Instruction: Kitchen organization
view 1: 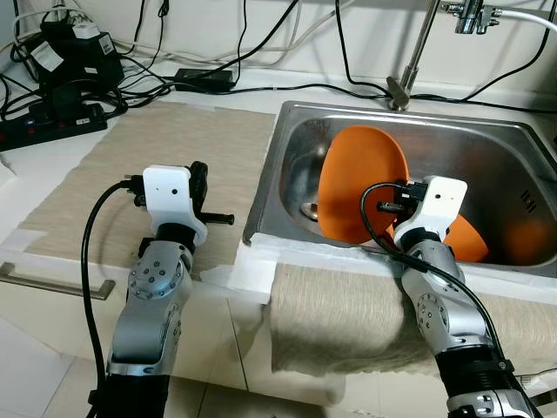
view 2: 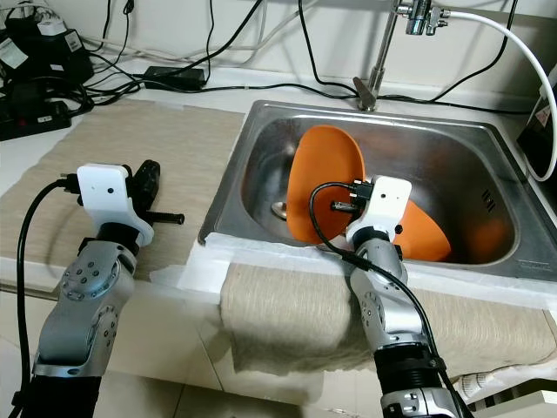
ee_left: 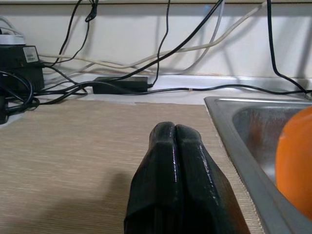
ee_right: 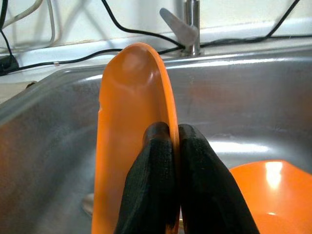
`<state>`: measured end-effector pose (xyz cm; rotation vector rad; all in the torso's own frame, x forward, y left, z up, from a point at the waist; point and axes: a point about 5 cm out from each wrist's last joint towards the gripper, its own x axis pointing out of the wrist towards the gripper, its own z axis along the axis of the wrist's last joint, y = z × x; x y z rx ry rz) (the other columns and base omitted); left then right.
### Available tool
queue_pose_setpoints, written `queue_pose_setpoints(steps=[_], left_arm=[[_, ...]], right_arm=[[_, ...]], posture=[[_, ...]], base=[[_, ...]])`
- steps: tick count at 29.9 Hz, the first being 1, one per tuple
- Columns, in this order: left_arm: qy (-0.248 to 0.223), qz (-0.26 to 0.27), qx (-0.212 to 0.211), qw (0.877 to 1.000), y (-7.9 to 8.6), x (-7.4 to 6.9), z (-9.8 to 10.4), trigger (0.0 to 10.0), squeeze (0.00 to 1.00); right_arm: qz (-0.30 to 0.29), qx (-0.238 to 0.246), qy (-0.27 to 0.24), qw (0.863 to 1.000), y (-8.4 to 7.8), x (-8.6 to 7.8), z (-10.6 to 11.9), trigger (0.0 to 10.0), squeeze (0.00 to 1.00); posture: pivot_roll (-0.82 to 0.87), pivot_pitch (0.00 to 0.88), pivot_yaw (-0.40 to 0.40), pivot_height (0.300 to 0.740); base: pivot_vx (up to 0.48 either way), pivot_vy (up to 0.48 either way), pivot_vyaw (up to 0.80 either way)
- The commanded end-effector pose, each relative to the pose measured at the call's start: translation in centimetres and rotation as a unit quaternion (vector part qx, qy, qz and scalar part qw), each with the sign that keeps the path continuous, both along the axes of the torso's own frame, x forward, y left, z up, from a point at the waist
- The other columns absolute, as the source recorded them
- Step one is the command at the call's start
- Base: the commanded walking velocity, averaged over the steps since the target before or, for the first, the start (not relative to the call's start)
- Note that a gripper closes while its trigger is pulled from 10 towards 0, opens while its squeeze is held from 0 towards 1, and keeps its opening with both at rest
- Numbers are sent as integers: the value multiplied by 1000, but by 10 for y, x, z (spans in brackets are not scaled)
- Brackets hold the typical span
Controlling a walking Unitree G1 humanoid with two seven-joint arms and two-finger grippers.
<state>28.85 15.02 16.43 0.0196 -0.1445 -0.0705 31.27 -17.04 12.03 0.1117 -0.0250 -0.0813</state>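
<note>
Here, left gripper [ee_left: 174,134] over beige mat [view 1: 174,148] on surface, jaws pressed together, holding nothing. Power strip [view 1: 52,122] and cables at 10 o'clock. Steel sink [view 1: 296,113] at right; right gripper [ee_right: 173,134] inside, jaws clamped on rim of orange plate [ee_right: 129,122], plate held upright on edge. Second orange dish [ee_right: 273,190] lies on sink floor, 4 o'clock of plate.

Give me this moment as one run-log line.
right gripper: shut on orange plate, held on edge in sink | left gripper: shut, empty, above mat | second orange plate: lying in sink
</note>
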Motion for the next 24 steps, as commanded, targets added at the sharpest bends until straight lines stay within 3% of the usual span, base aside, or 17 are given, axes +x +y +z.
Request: queue_pose_setpoints(steps=[1,4,5,6,8,9,10,14,15,24], left_arm=[[-2,-1,5,1000,0,-1,2,10000,0],[3,-2,4,1000,0,-1,2,10000,0],[14,-8,7,1000,-1,0,0,10000,0],[14,-8,7,1000,-1,0,0,10000,0],[26,-16,14,999,0,1,-2,10000,0],[28,-17,16,999,1,1,-2,10000,0],[29,-18,17,999,1,1,-2,10000,0],[30,-19,18,999,1,1,-2,10000,0],[31,-19,18,999,1,1,-2,10000,0],[36,-19,19,999,1,0,-2,10000,0]], right_arm=[[-13,-198,-141,970,-14,-33,38,0,616],[-24,-210,-150,966,-16,-31,44,0,616],[-55,-183,-50,980,-36,-16,3,0,0],[-55,-183,-50,980,-36,-16,3,0,0],[-96,-128,106,981,-56,-12,-56,0,0],[-106,-113,141,978,-58,-14,-69,6980,0],[-102,-116,144,977,-57,-11,-68,10000,0],[-99,-137,133,977,-58,-4,-57,10000,0],[-101,-146,128,976,-62,0,-52,10000,1000],[-97,-167,163,968,-70,5,-61,10000,1000]], posture=[[-28,0,25,740],[-35,0,29,740],[-19,0,60,740],[-19,0,60,740],[-15,0,65,740],[-12,0,67,740],[-10,0,69,740],[-9,0,66,740],[-8,0,65,740],[-5,0,63,740]], base=[[0,0,0],[0,0,0],[0,0,0],[0,0,0],[0,0,0],[0,0,0],[0,0,0],[0,0,0],[0,0,0],[0,0,0]])
